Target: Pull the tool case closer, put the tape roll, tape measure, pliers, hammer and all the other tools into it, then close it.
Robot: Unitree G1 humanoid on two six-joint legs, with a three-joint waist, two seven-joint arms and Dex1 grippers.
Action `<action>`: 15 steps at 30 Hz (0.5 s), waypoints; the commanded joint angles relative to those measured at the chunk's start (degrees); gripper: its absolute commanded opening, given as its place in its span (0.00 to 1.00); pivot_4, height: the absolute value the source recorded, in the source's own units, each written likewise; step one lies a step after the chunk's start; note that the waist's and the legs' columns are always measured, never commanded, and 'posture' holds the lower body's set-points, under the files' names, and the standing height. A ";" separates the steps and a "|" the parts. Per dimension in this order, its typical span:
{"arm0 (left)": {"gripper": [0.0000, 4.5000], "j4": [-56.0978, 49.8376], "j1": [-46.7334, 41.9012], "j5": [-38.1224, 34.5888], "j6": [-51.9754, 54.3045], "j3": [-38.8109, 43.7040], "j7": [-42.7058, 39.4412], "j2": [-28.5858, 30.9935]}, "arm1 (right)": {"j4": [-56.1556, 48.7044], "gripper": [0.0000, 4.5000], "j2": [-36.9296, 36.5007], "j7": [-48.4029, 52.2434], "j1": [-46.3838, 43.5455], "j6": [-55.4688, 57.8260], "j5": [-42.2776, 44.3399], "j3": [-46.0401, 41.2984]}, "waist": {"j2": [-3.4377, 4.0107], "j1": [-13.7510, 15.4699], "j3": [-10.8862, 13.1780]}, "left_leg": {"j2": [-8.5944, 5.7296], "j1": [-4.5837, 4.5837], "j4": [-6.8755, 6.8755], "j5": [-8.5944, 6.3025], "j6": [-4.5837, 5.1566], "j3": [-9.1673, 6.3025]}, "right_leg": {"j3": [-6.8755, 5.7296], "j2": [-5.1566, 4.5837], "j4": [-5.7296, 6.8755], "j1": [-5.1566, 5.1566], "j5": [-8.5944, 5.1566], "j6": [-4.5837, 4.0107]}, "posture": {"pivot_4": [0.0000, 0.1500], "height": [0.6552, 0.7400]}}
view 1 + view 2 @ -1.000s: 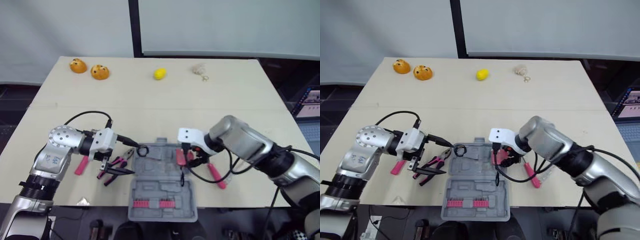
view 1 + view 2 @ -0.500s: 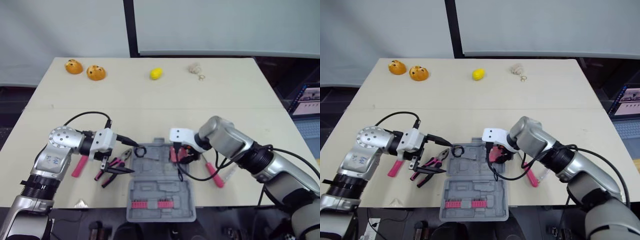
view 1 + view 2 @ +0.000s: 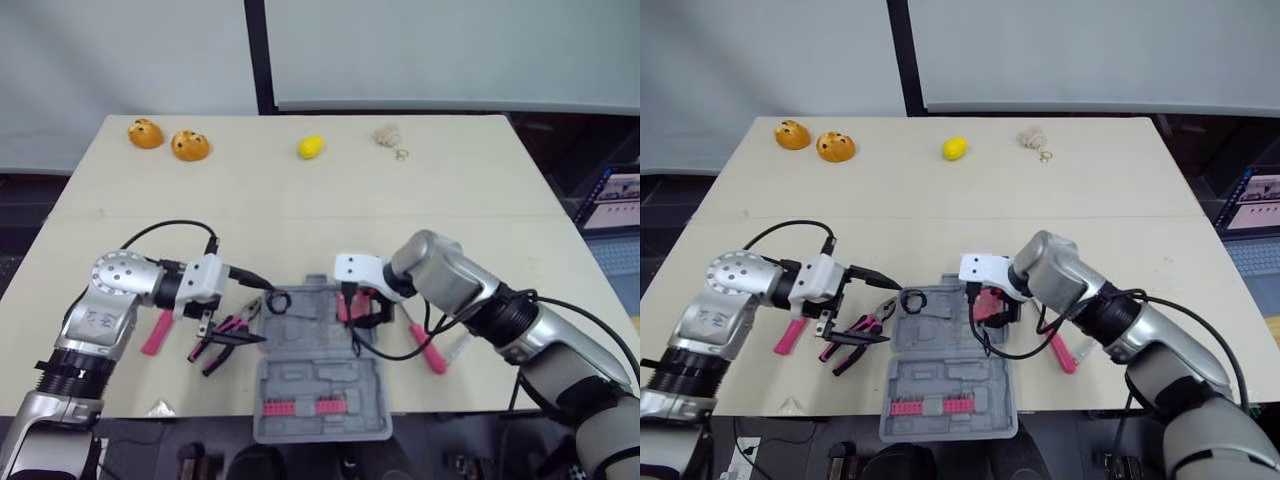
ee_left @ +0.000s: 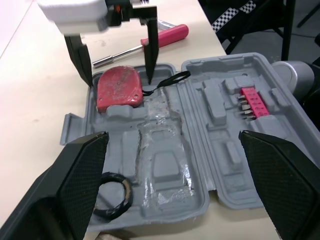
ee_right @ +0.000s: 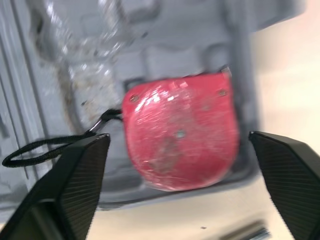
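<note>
The grey tool case (image 3: 322,388) lies open at the table's near edge. A red tape measure (image 4: 119,89) rests in a recess at one corner of it. My right gripper (image 3: 362,318) stands open just above it, one finger on either side. The black tape roll (image 3: 283,299) sits in the case's opposite corner. My left gripper (image 3: 232,338) is open beside the case's left edge, over the pink-handled pliers (image 3: 222,334) on the table. A pink bit holder (image 4: 254,102) is clipped in the other half of the case.
A pink-handled screwdriver (image 3: 427,346) lies right of the case. Another pink handle (image 3: 155,332) lies left of my left gripper. Two orange objects (image 3: 168,140), a lemon (image 3: 311,147) and a small beige thing (image 3: 386,135) sit along the far edge.
My right gripper has shifted a little left; the tape measure has stayed in the case's corner recess. The left arm has stayed put. The camera has drifted slightly.
</note>
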 commanded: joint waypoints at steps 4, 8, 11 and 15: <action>1.00 -2.75 0.69 -1.23 0.84 2.13 1.36 0.75 | -15.29 1.00 -2.36 -2.36 13.17 -5.86 9.00 -18.65 | -0.13 0.51 -0.08 | 0.02 -0.05 -0.04 -0.02 -0.04 -0.07 | -0.12 0.00 -0.11 0.05 0.00 0.00 | 1.00 1.00; 1.00 -2.79 0.45 -1.22 1.14 2.13 1.30 0.58 | -12.51 1.00 1.57 -7.20 26.03 -21.90 12.50 -28.50 | -0.12 0.79 -0.06 | -0.07 -0.13 0.02 -0.04 -0.06 0.09 | -0.36 -0.06 -0.23 0.19 0.00 0.02 | 1.00 1.00; 1.00 -3.18 0.31 -1.32 1.47 1.88 0.83 0.67 | -9.01 0.70 3.88 -8.01 31.32 -28.12 14.83 -31.87 | -0.10 0.67 -0.05 | -0.18 -0.15 0.07 -0.03 -0.05 0.14 | -0.36 -0.02 -0.20 0.19 0.03 0.06 | 1.00 1.00; 1.00 -3.36 -0.17 -1.26 1.99 1.79 0.69 0.62 | -4.76 0.59 6.17 -9.94 33.06 -32.87 14.66 -32.46 | -0.09 0.46 -0.05 | -0.16 -0.04 0.01 -0.01 -0.11 0.12 | -0.29 0.07 -0.16 0.20 0.00 0.01 | 1.00 1.00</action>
